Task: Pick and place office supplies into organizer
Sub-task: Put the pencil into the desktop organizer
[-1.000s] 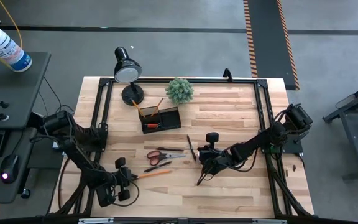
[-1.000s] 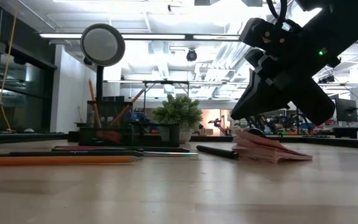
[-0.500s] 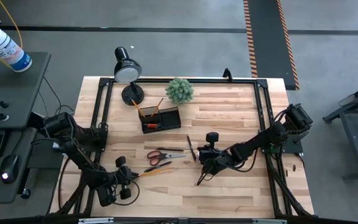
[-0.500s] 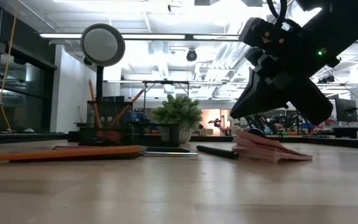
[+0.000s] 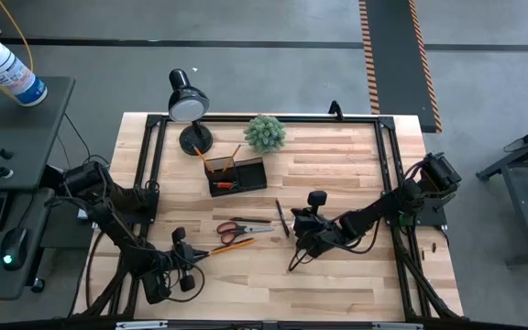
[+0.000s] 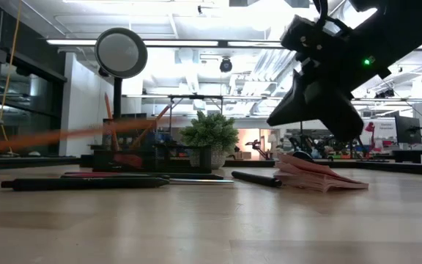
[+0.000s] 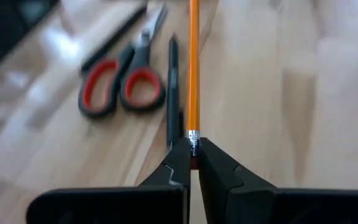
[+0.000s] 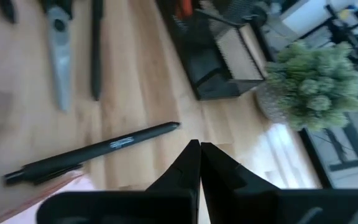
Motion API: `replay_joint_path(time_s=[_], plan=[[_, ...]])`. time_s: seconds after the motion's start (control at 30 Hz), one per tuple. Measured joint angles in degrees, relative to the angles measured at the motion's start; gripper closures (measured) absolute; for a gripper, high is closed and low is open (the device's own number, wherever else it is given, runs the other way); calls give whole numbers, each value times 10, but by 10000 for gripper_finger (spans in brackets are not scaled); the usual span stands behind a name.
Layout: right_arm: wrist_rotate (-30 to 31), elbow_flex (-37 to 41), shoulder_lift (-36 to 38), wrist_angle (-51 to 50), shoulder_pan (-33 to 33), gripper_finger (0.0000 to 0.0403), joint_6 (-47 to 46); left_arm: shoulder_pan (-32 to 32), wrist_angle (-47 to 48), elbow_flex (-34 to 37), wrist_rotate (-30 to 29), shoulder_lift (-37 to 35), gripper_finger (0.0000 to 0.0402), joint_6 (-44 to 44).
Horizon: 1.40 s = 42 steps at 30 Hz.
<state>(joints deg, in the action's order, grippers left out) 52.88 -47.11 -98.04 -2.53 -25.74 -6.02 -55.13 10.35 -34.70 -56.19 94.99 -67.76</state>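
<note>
two dark six-joint arms, black housings, blocky segments linked by rounded joints. black cables looped along left arm (image 5: 117, 229) and right arm (image 5: 383, 213). small green indicator lights seen on right arm's housing in low view. gripper fingers (image 7: 179, 171) matte black, wedge-shaped, tapered to narrow tips, mounted on flat black crossbar.

The desk (image 5: 337, 165) is pale wood in planks of mixed tan shades, framed by black rails. The pencil (image 7: 193, 68) is orange with a silver ferrule, pinched between black fingers (image 7: 179, 171). The scissors (image 7: 124, 78) have black handles lined red-orange (grey blades in the right wrist view). The pens (image 8: 95, 152) are black — one bears white lettering. The organizer (image 5: 237, 174) is black mesh, the plant (image 5: 265, 133) dusty green, the lamp (image 5: 187, 103) black with a pale face, the notepad (image 6: 317, 176) pale pink.
</note>
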Motion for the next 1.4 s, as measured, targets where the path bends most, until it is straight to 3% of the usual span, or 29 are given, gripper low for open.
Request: replay_joint_path(time_s=[0.17,0.43,0.7,0.93,1.17,1.4], plan=[[25,0,0,15,2,401,1,0,-3,-1,-55,-43,401,74],[-39,0,0,187,10,381,83,0,1,-1,-148,-100,401,199],[-189,0,0,407,12,314,170,0,1,-1,-205,-146,401,305],[-311,-1,0,557,36,250,185,0,-1,-1,-225,-179,401,368],[-411,-1,0,628,76,207,147,0,-5,-1,-228,-197,401,400],[-488,-4,0,647,104,202,100,0,-14,-1,-229,-199,401,425]])
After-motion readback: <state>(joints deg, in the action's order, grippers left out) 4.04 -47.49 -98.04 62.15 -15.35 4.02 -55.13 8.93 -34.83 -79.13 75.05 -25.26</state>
